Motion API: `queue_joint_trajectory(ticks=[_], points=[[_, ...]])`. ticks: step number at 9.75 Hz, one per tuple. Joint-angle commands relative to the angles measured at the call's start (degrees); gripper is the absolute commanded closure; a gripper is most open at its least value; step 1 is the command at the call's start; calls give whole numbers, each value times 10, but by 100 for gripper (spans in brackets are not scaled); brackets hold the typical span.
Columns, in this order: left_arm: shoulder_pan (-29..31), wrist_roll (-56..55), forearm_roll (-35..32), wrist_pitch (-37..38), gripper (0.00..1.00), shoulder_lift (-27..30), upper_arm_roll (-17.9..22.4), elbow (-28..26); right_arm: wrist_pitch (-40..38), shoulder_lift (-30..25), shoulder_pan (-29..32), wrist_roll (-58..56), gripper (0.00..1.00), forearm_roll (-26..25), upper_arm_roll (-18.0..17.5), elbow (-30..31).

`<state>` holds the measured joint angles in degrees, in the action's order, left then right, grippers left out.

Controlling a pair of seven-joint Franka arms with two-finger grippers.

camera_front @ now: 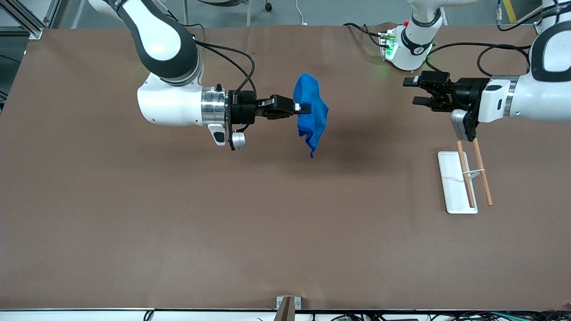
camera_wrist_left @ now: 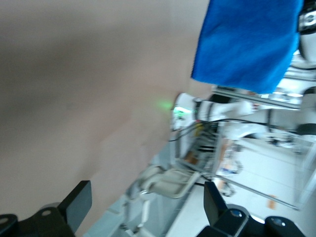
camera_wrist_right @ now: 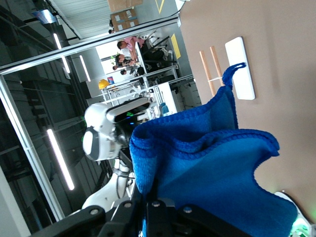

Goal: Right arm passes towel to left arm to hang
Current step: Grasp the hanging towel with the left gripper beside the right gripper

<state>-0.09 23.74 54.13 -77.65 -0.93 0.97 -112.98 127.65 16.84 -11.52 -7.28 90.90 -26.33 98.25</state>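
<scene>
The right gripper [camera_front: 303, 108] pinches the towel [camera_front: 311, 111] mid-table while the left gripper [camera_front: 412, 91] (fingers spread) waits well apart; a loose fold could slip through the handover.

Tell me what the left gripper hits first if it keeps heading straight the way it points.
Most likely the table top. The left gripper, open, points past the towel that the right gripper holds up, though their relative heights are unclear.
</scene>
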Motion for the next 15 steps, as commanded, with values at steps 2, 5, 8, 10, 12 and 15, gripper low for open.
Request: queue_joint_trajectory(ticks=[2, 5, 8, 10, 12, 15], points=[[7, 57, 167, -9, 1, 9, 6, -91, 1, 0, -13, -15, 100, 49, 1, -5], [5, 80, 270, -28, 5, 8, 5, -128, -2, 2, -24, -14, 100, 100, 1, -5], [0, 119, 356, -108, 9, 8, -36, -159, -2, 6, -40, -14, 100, 187, 1, -5], [0, 122, 395, -157, 10, 5, -75, -164, -2, 7, -51, -19, 100, 225, 1, -7], [0, 122, 415, -160, 16, 5, -88, -169, -1, 7, -51, -19, 100, 225, 1, -9], [0, 122, 431, -187, 18, 0, -121, -172, -1, 7, -51, -19, 100, 226, 1, -11]])
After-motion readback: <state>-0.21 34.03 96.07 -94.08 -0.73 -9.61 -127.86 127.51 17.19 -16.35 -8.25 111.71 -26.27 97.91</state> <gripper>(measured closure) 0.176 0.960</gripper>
